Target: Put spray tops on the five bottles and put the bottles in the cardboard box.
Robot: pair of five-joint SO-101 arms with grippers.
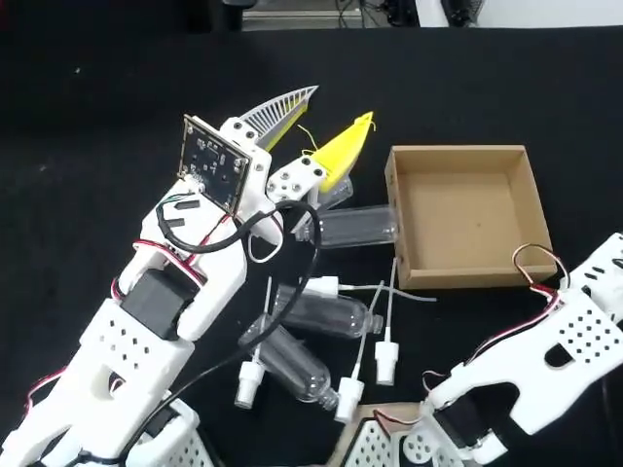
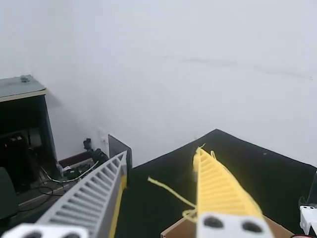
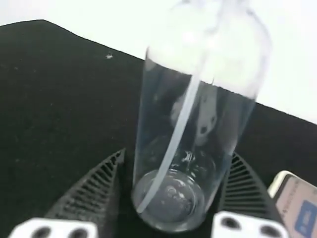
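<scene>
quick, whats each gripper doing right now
Left gripper: open, holding nothing.
Right gripper: open around a clear bottle.

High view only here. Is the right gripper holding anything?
Observer: No. The right gripper is open around a clear bottle, with the bottle's base toward the wrist.
Operator: Does that bottle have its spray top on?
Observer: A thin tube runs down inside it to the bottom, but I cannot tell whether a spray head sits on the neck.
</scene>
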